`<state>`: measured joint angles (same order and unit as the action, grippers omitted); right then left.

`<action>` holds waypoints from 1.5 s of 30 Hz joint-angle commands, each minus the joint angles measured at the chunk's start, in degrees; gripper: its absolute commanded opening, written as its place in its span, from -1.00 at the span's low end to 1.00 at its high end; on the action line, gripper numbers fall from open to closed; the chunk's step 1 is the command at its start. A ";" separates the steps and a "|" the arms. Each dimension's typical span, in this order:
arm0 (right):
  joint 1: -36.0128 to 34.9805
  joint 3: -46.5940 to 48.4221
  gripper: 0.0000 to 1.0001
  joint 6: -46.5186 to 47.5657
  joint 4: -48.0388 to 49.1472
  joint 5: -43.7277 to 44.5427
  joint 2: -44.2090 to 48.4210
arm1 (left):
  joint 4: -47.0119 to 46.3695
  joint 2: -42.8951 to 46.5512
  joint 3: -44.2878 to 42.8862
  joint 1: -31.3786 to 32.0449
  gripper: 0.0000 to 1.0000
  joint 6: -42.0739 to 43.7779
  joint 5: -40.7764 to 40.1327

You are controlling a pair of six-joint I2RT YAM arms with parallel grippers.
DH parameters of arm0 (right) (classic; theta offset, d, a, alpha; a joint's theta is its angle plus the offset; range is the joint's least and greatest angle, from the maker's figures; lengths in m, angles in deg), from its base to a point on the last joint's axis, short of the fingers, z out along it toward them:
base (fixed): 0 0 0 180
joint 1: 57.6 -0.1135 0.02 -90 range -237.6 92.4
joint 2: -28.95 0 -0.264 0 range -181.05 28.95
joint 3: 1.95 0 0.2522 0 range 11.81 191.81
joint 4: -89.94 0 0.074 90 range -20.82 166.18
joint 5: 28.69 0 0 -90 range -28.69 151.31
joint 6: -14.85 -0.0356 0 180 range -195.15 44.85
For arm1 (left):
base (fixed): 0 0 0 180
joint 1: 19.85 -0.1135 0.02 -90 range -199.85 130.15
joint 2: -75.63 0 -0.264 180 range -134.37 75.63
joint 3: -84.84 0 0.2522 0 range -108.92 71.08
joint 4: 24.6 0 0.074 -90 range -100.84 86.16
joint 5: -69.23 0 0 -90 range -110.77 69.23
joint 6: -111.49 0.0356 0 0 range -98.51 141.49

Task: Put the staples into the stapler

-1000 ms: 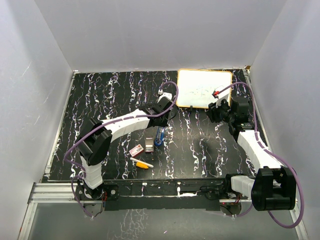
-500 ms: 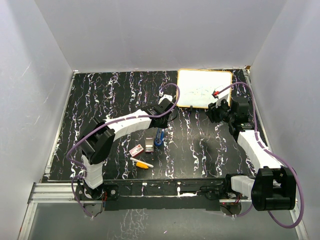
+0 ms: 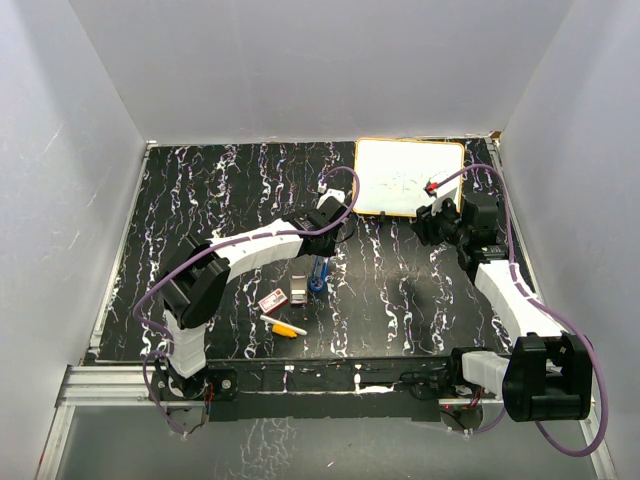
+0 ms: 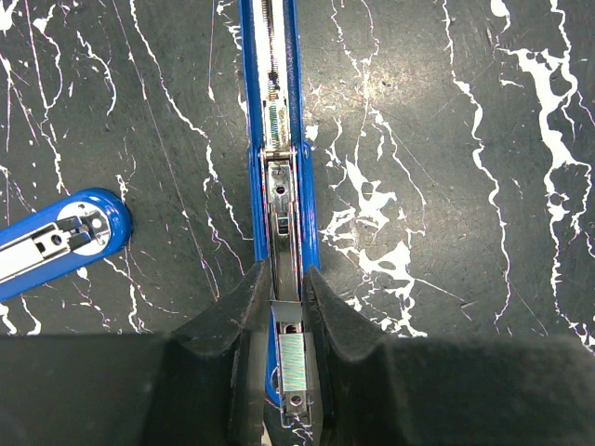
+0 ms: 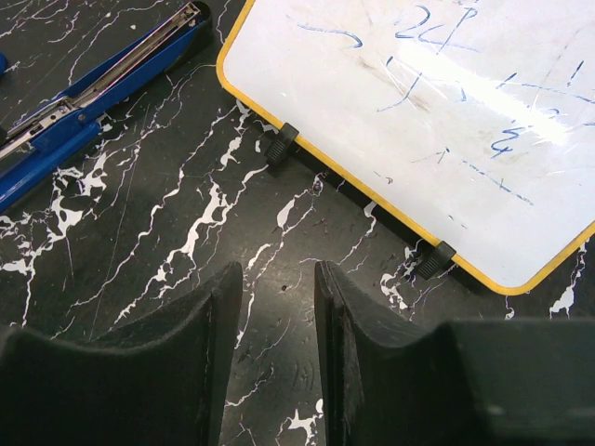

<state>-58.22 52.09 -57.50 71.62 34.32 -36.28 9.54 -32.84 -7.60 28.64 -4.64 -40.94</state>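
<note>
So at this point we had the left claw (image 4: 289, 279) clenched on the staples (image 4: 293, 360), a short silvery strip sitting between its fingers (image 4: 246, 344) right over the open channel (image 4: 282, 200) of the blue stapler (image 4: 279, 139), which lay opened out around the middle of the bench (image 4: 446, 139). Honestly we couldn't tell whether the strip was seated down in the channel or just riding on top of it, and the fingers looked tight enough against the channel walls that they may have been touching those too. The little red-and-white box (image 3: 272, 300) sat near the stapler, with the marker (image 3: 283, 327) close by. The right claw (image 5: 276, 274) was released, nothing in it, hanging over bare bench next to the whiteboard (image 5: 418, 121), well apart from the stapler. That's what worried us: nothing was bracing the stapler, so any sideways push from the left arm would probably skate it across the bench and leave the strip cocked. If the claw let go with the strip crooked, we figured it could tip out or jam against the spring (image 4: 272, 102). Squeezing too hard might snap the strip. And with the fingers hugging the channel, lifting away could drag the stapler along.
</note>
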 commanded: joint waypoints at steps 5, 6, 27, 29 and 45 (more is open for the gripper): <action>0.36 -0.54 -0.20 -0.16 1.61 -0.70 0.98 | 0.66 0.30 -0.27 0.16 -1.00 -1.46 -0.43; 0.36 -0.54 -0.20 -0.17 1.65 -0.67 1.01 | 0.40 0.41 -0.07 0.21 -1.00 -1.46 -0.41; 2.12 -0.50 -0.18 -0.13 1.56 -1.03 0.81 | -0.87 0.72 1.42 0.53 -1.00 0.02 -0.62; 2.12 -0.54 -0.18 -0.08 1.56 -1.05 0.83 | -1.04 0.59 1.58 0.63 -1.00 0.26 -0.48; 2.29 -0.62 -0.18 -0.07 1.57 -1.08 0.86 | -1.94 1.04 3.16 1.31 -1.00 0.88 -0.98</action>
<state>-56.34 51.34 -57.48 71.21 33.93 -36.28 6.44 -32.84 -5.76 29.18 -3.81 -41.90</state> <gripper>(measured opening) 0.408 0.163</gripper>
